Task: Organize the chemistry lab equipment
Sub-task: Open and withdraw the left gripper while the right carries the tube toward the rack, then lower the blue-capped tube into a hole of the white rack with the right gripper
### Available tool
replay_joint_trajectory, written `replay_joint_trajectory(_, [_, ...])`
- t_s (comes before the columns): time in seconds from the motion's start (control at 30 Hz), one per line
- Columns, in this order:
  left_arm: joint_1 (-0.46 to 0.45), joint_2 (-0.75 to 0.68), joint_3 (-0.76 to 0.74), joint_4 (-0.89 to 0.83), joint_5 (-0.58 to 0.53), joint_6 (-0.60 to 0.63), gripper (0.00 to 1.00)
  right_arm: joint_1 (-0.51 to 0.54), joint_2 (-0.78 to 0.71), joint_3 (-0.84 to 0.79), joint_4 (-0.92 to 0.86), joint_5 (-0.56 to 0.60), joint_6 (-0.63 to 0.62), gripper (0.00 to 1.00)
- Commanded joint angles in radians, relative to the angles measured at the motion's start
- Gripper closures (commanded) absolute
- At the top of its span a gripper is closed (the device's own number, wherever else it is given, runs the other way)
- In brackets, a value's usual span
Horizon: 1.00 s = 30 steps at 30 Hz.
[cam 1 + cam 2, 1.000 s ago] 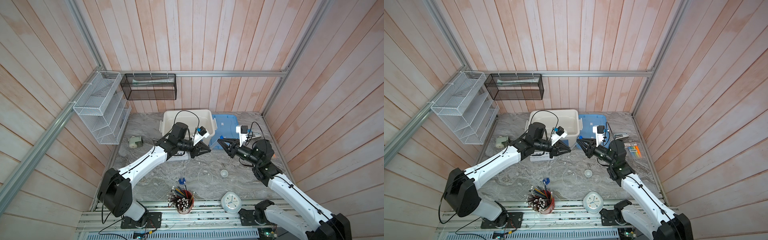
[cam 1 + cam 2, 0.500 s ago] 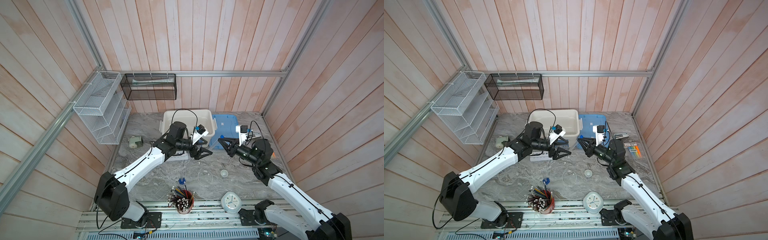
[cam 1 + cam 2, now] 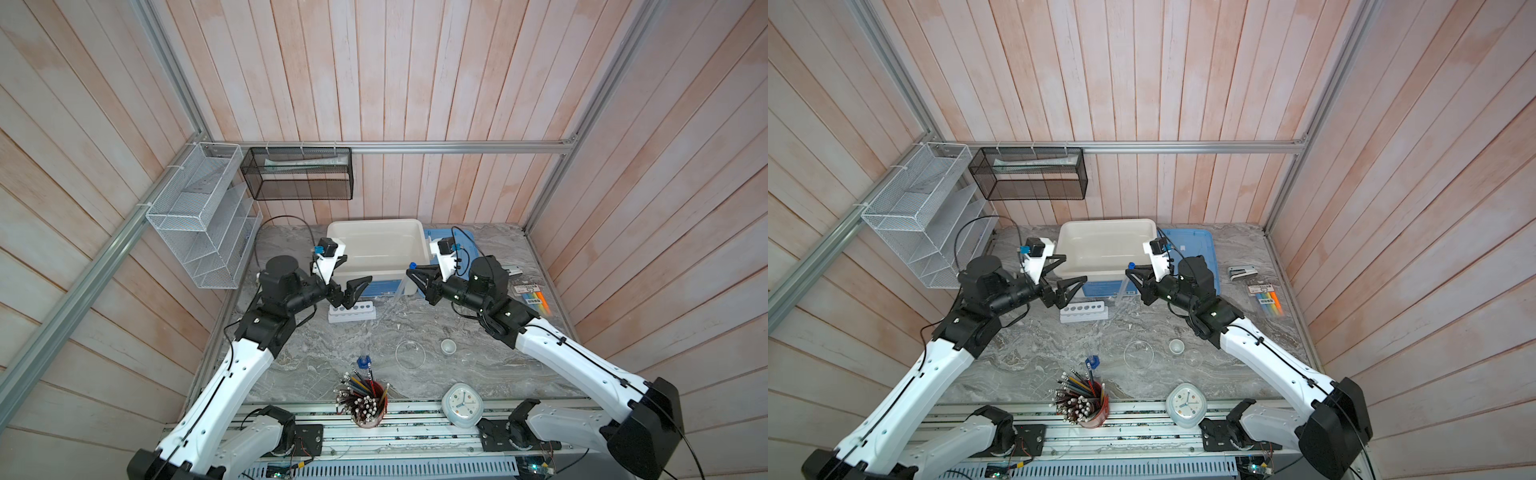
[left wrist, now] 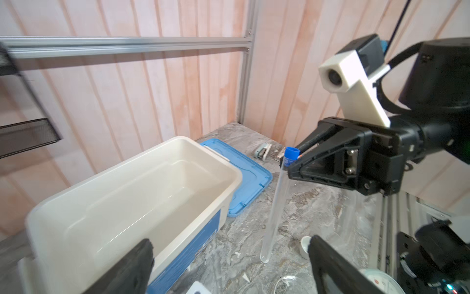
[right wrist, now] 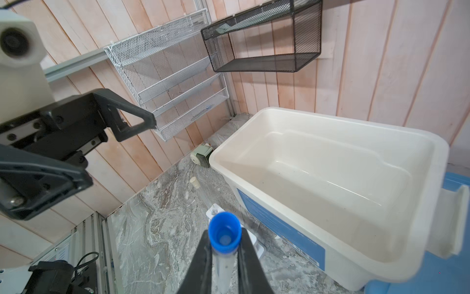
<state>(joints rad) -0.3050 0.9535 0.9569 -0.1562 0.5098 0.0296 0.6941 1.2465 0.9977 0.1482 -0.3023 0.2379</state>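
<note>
My right gripper (image 3: 412,273) is shut on a clear tube (image 4: 274,208) just below its blue cap (image 5: 225,235), and the tube hangs slanted above the table in front of the bin. The left gripper (image 3: 354,275) is open and empty, to the left of the tube and above the white six-hole rack (image 3: 352,311). A second tube with a white cap (image 5: 194,182) lies on the table beyond the rack. The flat round dish (image 3: 410,354), tiny cup (image 3: 448,345) and blue-topped bottle (image 3: 363,362) stand nearer the front.
An empty white bin (image 3: 376,226) stands at the back with its blue lid (image 3: 465,237) beside it. A stapler (image 3: 513,270) and a marker pack (image 3: 532,295) lie at the right. A red pencil cup (image 3: 368,409) and a white clock (image 3: 462,405) stand at the front edge.
My left gripper has opened wide and drawn back to the left, away from the tube. The right gripper keeps its hold on the blue-capped tube and has moved a little to the left.
</note>
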Motion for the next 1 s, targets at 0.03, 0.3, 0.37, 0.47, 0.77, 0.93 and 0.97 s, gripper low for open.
replay_joint_trajectory(0.03, [0.083,-0.096,-0.066,0.04,-0.152,-0.091,0.01,0.083,0.117,0.126,-0.065,0.075,-0.113,0.87])
replay_joint_trajectory(0.3, [0.179,-0.2,-0.165,0.014,-0.287,-0.133,0.0,0.177,0.306,0.295,-0.078,0.092,-0.155,0.87])
replay_joint_trajectory(0.37, [0.179,-0.228,-0.194,0.045,-0.262,-0.146,0.0,0.193,0.345,0.328,-0.075,0.093,-0.158,0.87])
replay_joint_trajectory(0.47, [0.18,-0.242,-0.21,0.061,-0.277,-0.156,0.0,0.21,0.4,0.364,-0.055,0.111,-0.151,0.87])
replay_joint_trajectory(0.77, [0.181,-0.249,-0.195,0.046,-0.325,-0.192,0.0,0.228,0.527,0.433,-0.003,0.139,-0.097,0.88])
replay_joint_trajectory(0.93, [0.182,-0.255,-0.215,0.082,-0.253,-0.241,0.0,0.231,0.573,0.447,0.034,0.186,-0.072,0.88])
replay_joint_trajectory(0.97, [0.182,-0.255,-0.229,0.099,-0.241,-0.263,0.0,0.231,0.579,0.449,0.043,0.189,-0.065,0.88])
